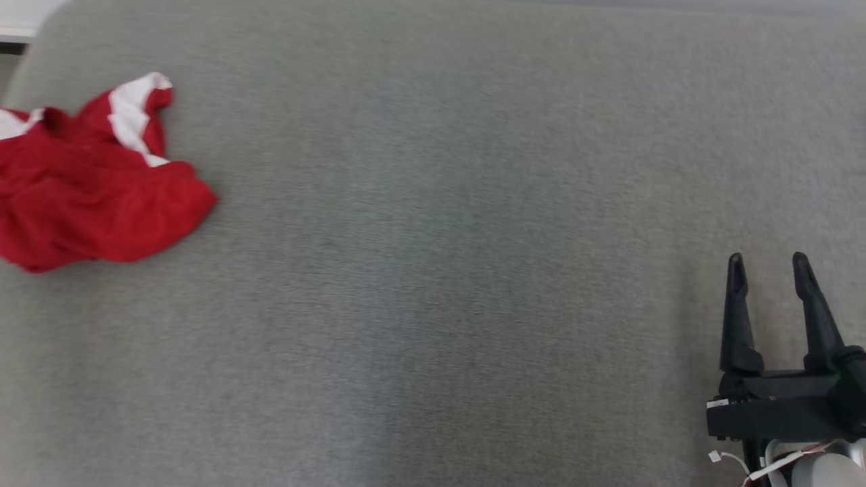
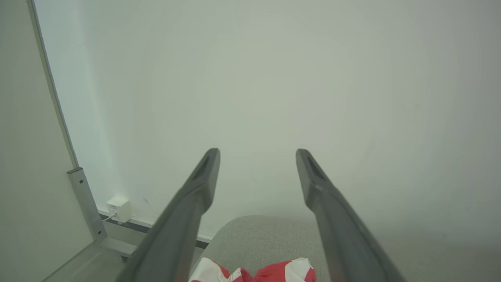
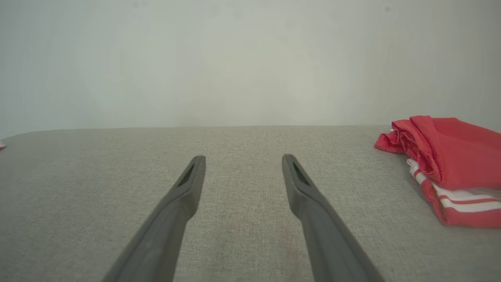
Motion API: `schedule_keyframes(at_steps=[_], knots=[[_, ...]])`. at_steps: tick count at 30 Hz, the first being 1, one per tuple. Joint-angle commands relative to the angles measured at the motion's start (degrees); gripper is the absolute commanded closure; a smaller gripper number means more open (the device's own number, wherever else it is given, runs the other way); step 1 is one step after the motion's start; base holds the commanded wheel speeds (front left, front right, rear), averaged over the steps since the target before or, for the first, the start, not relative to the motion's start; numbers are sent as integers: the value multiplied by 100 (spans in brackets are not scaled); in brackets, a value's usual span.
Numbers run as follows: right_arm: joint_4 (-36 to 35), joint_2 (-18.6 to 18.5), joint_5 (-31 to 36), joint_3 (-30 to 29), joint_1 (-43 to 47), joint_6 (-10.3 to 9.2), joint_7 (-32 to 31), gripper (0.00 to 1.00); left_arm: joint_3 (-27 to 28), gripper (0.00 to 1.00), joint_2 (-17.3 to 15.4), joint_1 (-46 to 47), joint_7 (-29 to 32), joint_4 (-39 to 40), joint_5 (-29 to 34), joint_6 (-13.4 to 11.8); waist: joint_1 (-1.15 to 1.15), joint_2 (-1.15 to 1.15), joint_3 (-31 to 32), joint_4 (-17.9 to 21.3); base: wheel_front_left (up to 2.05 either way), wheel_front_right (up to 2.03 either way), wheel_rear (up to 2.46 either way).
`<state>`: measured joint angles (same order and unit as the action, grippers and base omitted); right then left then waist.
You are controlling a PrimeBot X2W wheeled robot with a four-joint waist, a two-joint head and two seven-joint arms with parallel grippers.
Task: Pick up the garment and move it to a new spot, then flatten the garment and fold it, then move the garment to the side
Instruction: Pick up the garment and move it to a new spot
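**Step 1, garment pick-up: not yet begun**

Near-right corner of the desk [image 1: 433, 304]: right end effector [image 1: 768, 262] sits low over the grey cloth, fingers spread wide, nothing between them; bare cloth ahead of it. A folded red-and-white pile [image 3: 450, 156] lies off to its right, toward the far edge; judged not to be the piece in hand.

Left edge, toward the far-left corner: garment [image 1: 88, 196] in a crumpled red heap with white bands, part of it cut off at the head view's left border; well apart from the right end effector.

Left end effector [image 2: 257, 154]: fully spread and empty, pointed past the heap at the wall [image 2: 274, 78]; the heap shows at the base of its fingers, so the tips look to overshoot it; height above it cannot be told.

Judgement: the left arm is the one placed for the pick. Tilt the fingers down onto the heap's thick middle, not the thin white-banded edge; close on a bunched fold so the whole piece lifts as one. Raise it clear before carrying toward the bare centre, else a trailing hem may drag; hold the right arm back until flattening.
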<state>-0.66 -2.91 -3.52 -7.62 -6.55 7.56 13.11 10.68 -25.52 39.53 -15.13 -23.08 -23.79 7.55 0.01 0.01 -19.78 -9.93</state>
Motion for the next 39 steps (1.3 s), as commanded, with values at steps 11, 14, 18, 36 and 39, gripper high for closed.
schedule_keyframes(at_steps=[11, 14, 18, 36, 39], knots=[[-237, 2, -25, -70, 20, -13, -7, 0, -895, 0, -796, 779, 338, -1573, -851, -15, -1, -1, -792, 733, 0, 0, 0], [-256, 2, -3, -69, 8, -13, -21, 0, -1177, 0, -892, 814, 598, -1970, -1113, -15, -1, -1, -823, 748, 0, 0, 0], [-289, 2, 35, -77, 1, -13, -47, 0, -1535, 0, -952, 802, 1101, -2414, -1569, -15, -1, -1, -827, 770, 0, 0, 0], [-410, 2, 84, -35, -9, -13, -147, 0, -2725, 100, -1044, 660, 2054, -3236, -2666, -15, -1, -1, -762, 875, 0, 0, 0], [-366, 2, 43, -78, 17, -13, -123, 0, -2765, 100, -1133, 849, 1545, -3291, -2594, -15, -1, -1, -677, 857, 0, 0, 0]])
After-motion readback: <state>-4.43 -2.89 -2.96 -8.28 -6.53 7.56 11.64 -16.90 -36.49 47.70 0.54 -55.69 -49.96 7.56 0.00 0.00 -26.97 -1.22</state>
